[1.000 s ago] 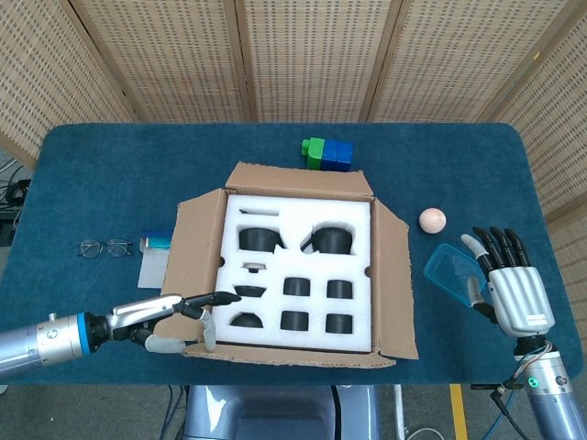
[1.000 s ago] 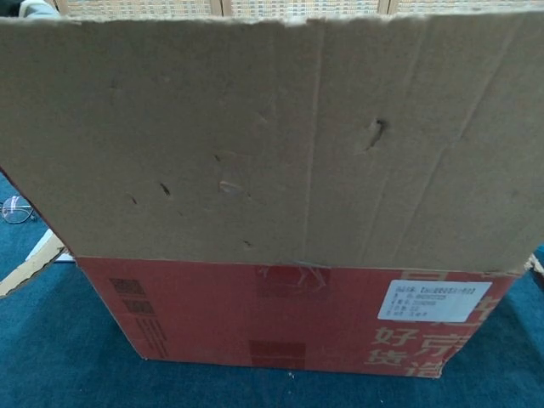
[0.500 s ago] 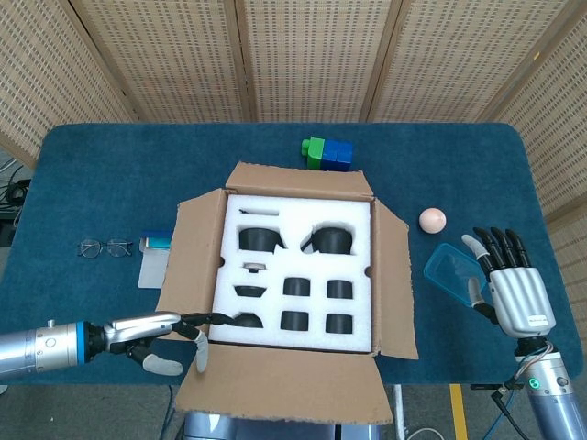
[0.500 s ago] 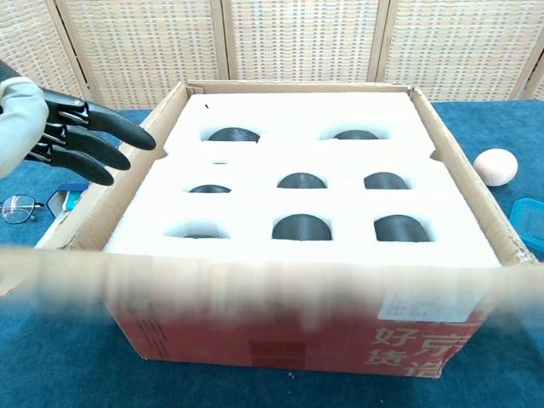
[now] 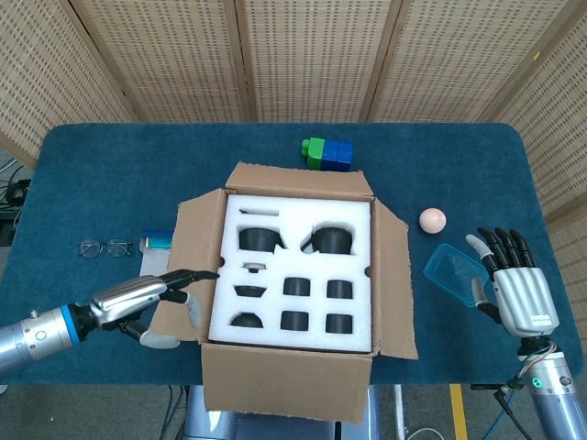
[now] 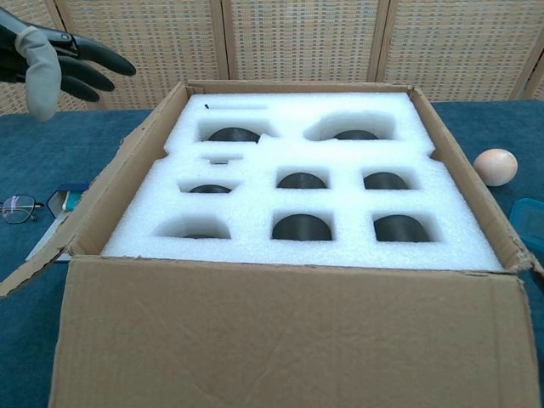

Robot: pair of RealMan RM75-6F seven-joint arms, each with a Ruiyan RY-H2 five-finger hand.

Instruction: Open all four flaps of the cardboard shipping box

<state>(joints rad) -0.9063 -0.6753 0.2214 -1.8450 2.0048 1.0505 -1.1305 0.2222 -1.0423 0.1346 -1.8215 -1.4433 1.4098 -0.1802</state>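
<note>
At the centre of a blue-covered table [image 5: 110, 174], the cardboard shipping box [image 5: 289, 380] stood with its top laid bare, all 4 flaps folded outward. Its near flap [image 6: 289, 336] hung down over the front wall toward the robot, the left flap [image 5: 190, 247] and right flap [image 5: 396, 275] leaned out to either side, and the far flap [image 5: 298, 181] stood tilted back. Inside lay a white foam insert [image 5: 295, 220] with dark items seated in its cut-outs; what they were could not be made out from either camera.

The left hand [image 5: 151, 302] hovered just beside the box's left flap, fingers stretched flat toward it and thumb hanging apart, gripping nothing; whether a fingertip touched the cardboard was hard to judge. In the chest view the same hand showed at the upper left, above the table. The right hand [image 5: 514, 289] was held upright well to the right of the box, fingers spread and empty, next to a clear blue plastic lid [image 5: 449, 272].

A peach-coloured ball [image 5: 432, 219] sat off the box's right side. Green and blue building blocks [image 5: 326, 153] stood behind the far flap. A pair of eyeglasses [image 5: 104, 247] lay to the left, near a small boxed item [image 5: 156, 242].
</note>
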